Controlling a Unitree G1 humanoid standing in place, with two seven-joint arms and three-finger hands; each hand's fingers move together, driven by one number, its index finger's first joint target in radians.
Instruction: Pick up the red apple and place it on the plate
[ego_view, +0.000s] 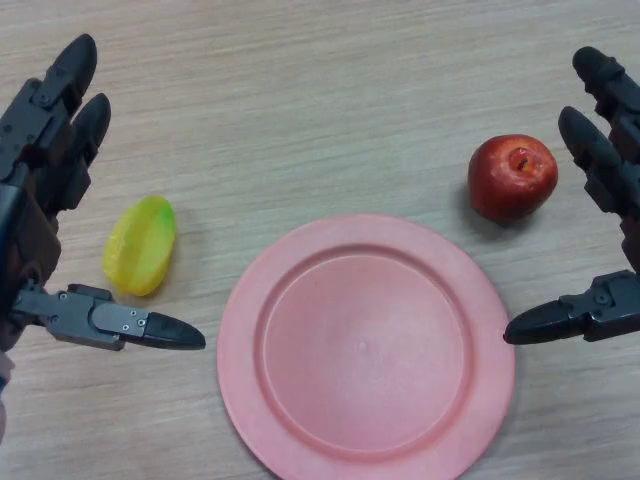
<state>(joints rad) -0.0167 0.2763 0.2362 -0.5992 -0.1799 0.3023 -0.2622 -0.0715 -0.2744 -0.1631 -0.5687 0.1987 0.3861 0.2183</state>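
Observation:
A red apple (512, 177) sits upright on the wooden table, just beyond the upper right rim of the pink plate (300, 420). The plate lies flat and bare at the bottom centre. My right hand (612, 170) is open at the right edge, its fingers straight just right of the apple and its thumb (560, 317) pointing left near the plate's right rim; it does not touch the apple. My left hand (40, 170) is open at the left edge, empty.
A yellow-green starfruit (141, 245) lies on the table left of the plate, between my left hand's fingers and thumb (130, 325). The wooden tabletop (320, 90) stretches beyond the plate.

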